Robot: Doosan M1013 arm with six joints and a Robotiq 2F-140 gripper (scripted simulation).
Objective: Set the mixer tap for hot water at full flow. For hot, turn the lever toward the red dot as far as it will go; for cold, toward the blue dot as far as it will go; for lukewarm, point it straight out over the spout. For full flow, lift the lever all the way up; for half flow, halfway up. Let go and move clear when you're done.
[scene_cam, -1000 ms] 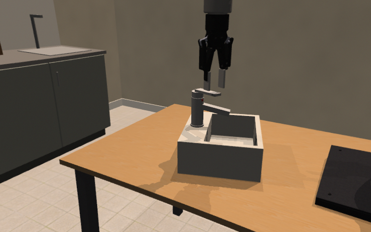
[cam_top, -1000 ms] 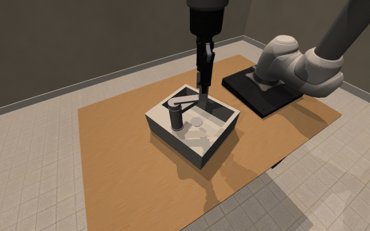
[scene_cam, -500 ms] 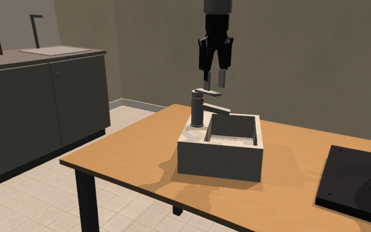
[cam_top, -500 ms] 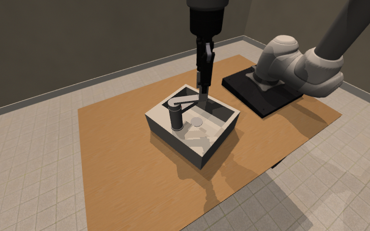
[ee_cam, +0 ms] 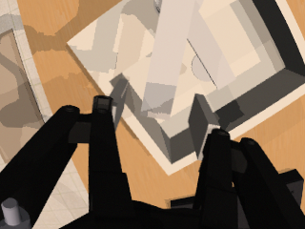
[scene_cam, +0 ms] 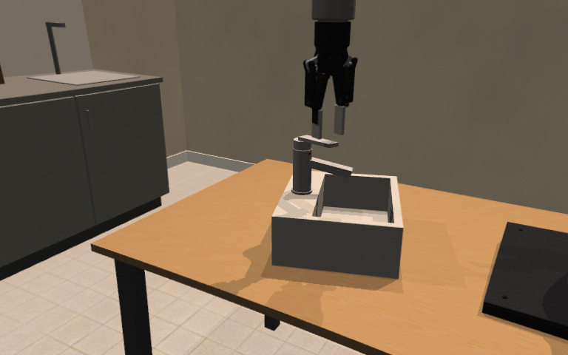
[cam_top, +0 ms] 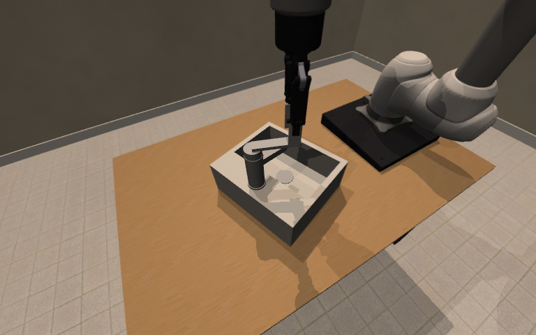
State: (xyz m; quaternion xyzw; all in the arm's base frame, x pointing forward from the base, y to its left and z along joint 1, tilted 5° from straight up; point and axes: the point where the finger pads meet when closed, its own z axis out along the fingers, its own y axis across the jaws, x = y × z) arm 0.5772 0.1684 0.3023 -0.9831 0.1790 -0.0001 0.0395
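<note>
A: Start with the top view. Where is the tap?

B: The mixer tap (cam_top: 254, 169) stands on the front-left rim of a grey sink block (cam_top: 312, 215), which sits mid-way on the wooden table (cam_top: 165, 220). Its lever (cam_top: 265, 146) lies flat, reaching right over the basin. The gripper (cam_top: 294, 139) hangs straight down with its tips at the lever's outer end. From here the two fingers overlap, so the gap is not visible.

A: And the arm itself?

B: Its pale lower joint sits on a black base plate (cam_top: 343, 126) at the far right of the table.

A: What does the exterior view add?

B: The gripper (scene_cam: 328, 122) is above the lever (scene_cam: 318, 141), jaws apart with nothing between them. The left pad (scene_cam: 316, 123) comes down to just about the lever's top face; the right one (scene_cam: 339, 119) ends above and just beyond the lever's tip. The spout (scene_cam: 333, 166) slopes out over the basin below the lever. A small red dot (scene_cam: 310, 153) shows on the tap body. A dark cabinet (scene_cam: 83, 159) with a counter stands at the far left.

A: And the wrist view?

B: Looking down between the black fingers, the pale lever (ee_cam: 171, 45) runs away from the camera, its near end lying between the two pads, which stand either side without clearly touching it. The sink block (ee_cam: 121, 19) fills the upper part of the view.
</note>
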